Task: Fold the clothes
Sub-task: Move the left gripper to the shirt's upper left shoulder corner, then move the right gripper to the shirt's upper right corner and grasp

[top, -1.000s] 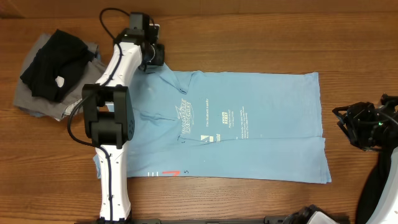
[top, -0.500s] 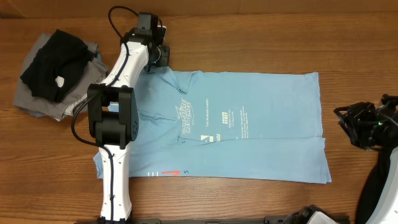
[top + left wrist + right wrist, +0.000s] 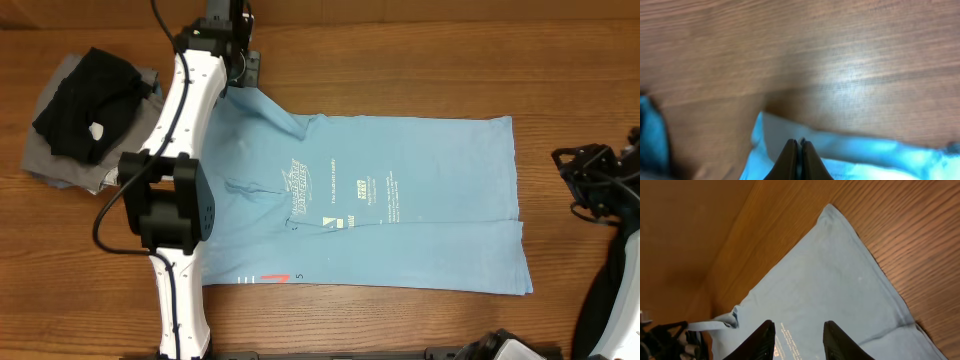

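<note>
The light blue T-shirt [image 3: 400,200] lies spread flat on the wooden table with its small white print facing up. My left gripper [image 3: 240,78] is at the shirt's far left corner and is shut on a fold of the sleeve, which is drawn out toward the far edge. In the left wrist view the closed gripper [image 3: 800,149] pinches the blue cloth [image 3: 865,155]. My right gripper [image 3: 572,180] is open and empty over bare table just right of the shirt. In the right wrist view the open gripper [image 3: 799,340] looks along the shirt [image 3: 825,280].
A pile of grey and black folded garments [image 3: 90,115] sits at the far left, beside my left arm. The shirt's right edge [image 3: 515,200] lies close to my right gripper. Wooden table [image 3: 400,60] shows on all sides.
My left gripper has moved toward the far edge, pulling the sleeve corner out with it. My right gripper has drifted slightly to the right, away from the shirt.
</note>
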Robot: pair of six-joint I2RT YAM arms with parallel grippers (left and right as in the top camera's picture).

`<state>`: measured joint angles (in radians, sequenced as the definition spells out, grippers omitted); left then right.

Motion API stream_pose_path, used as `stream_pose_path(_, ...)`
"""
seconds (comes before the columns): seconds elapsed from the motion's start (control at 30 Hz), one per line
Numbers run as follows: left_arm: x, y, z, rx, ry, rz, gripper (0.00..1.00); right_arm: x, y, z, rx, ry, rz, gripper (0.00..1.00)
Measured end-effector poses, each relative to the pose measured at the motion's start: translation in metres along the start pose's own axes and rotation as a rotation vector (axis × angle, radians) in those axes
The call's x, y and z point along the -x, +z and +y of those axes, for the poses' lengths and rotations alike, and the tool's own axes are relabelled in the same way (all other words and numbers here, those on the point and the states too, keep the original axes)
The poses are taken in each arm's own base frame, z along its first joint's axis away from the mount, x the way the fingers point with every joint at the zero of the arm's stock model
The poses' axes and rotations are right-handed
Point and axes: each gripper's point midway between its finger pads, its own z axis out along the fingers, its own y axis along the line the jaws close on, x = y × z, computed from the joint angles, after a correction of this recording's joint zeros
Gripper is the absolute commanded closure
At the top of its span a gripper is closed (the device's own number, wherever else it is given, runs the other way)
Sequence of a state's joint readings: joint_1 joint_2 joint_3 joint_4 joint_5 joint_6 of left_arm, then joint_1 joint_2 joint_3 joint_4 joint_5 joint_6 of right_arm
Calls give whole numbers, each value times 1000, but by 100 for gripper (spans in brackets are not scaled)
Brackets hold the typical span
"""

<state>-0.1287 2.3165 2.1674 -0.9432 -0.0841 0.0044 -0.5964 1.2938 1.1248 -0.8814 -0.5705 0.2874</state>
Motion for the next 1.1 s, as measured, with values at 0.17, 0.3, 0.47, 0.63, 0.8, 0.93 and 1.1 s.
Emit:
stream_pose_path(0.17, -23, -19, 4, 12, 9, 93, 96, -3, 20, 10, 22, -41, 37, 63)
stream_pose_path(0.3, -45, -23, 5, 17, 17, 187, 96, 1, 34, 14, 35, -69, 40, 58)
stream_pose_path(0.47, -59, -26, 5, 17, 23, 242, 96, 28, 56, 12, 56, -111, -27, 56)
stream_pose_path(0.63, -63, -27, 5, 18, 23, 261, 96, 40, 89, 1, 52, -99, -26, 55)
stream_pose_path(0.8, -68, -29, 5, 17, 25, 283, 96, 33, 141, -17, -15, -93, 34, 54)
stream_pose_path(0.93, -69, -29, 5, 18, 25, 286, 96, 42, 179, -30, -75, -128, 30, 51)
stream_pose_path(1.1, -69, -29, 5, 17, 25, 286, 96, 70, 205, -37, -91, -187, -69, 52)
